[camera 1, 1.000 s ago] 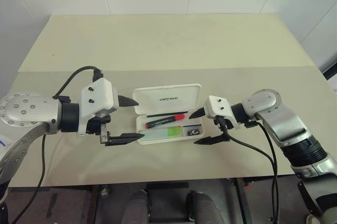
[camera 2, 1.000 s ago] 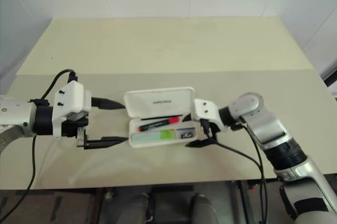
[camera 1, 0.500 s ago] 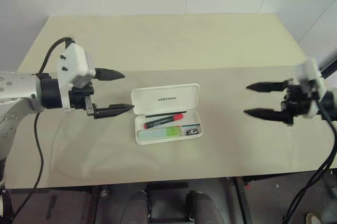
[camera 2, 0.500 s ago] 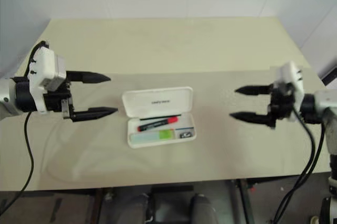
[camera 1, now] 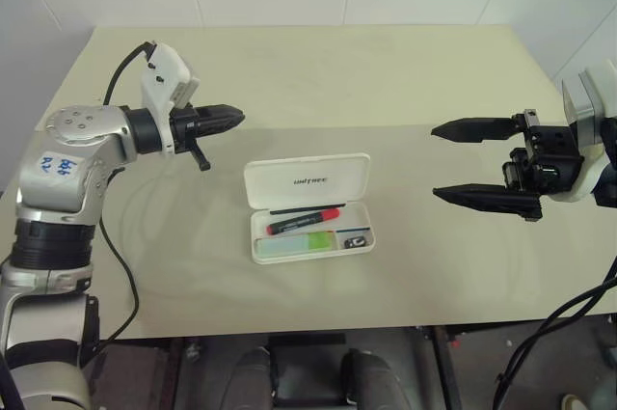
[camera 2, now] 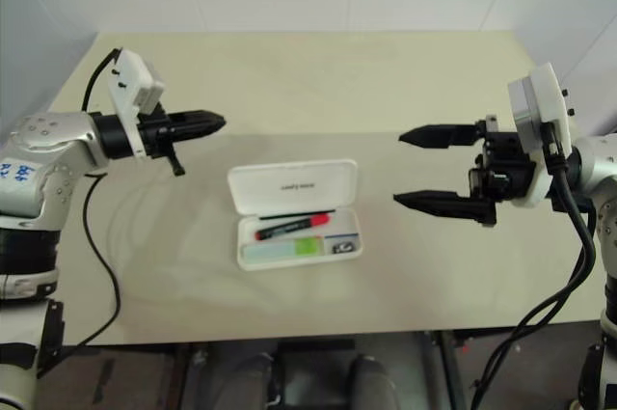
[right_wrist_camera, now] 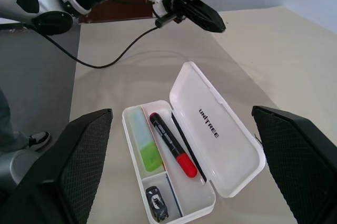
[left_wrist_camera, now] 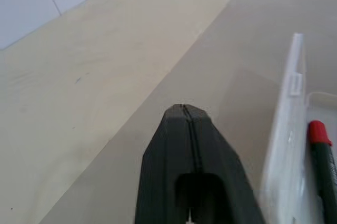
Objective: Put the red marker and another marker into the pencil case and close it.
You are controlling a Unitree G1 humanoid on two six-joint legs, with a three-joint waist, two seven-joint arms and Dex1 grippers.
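The white pencil case (camera 1: 307,180) lies open at the middle of the table, its lid tilted back. Inside it, the red marker (camera 1: 304,222) lies along the back, and the lime-green marker (camera 1: 313,239) lies in front of it. My left gripper (camera 1: 236,118) hovers to the left of and behind the case, pointing right. Its fingers are shut with nothing between them (left_wrist_camera: 184,109). My right gripper (camera 1: 435,161) hangs in the air to the right of the case, pointing left, open and empty. The right wrist view looks down on the case (right_wrist_camera: 221,139) between its own two fingers.
A small dark grey block (camera 1: 354,240) sits in the case's right-hand compartment. The beige table (camera 1: 318,72) stretches far behind the case, with a white wall beyond it. The table's front edge runs close below the case. A black cable (camera 1: 116,236) loops from the left arm.
Both grippers have pulled away from the ends of the case and risen. The left gripper's fingers have closed and it has moved toward the back. The case and its contents stay put.
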